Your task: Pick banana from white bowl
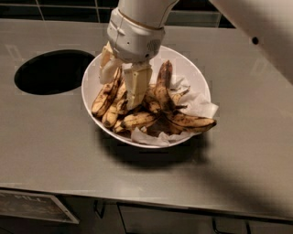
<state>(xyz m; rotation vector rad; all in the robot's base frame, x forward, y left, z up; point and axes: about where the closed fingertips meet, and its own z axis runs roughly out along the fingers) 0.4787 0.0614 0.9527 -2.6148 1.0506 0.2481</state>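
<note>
Dark wall tiles [68,2] are seen behind a grey table [55,146], at whose middle the white bowl [181,61] is set. Left of the bowl, a round dark hole [54,71] is cut into the table. The bowl is lined with crumpled white paper [199,103] and heaped with brown-spotted bananas. The tool [118,93] is lowered from above into the left half of the bowl, carried by a white arm [137,23] that hides part of the bowl's far rim. Its two pale fingers [136,87] are held well apart, one near the bowl's left rim and one close to its middle. The banana [104,95], long, curved and blotched, is leaned against the bowl's left inner wall, between the two fingers. Whether it is touched by either finger cannot be told. Further bananas [190,122] are fanned out toward the bowl's right rim, one tip reaching past it.
</note>
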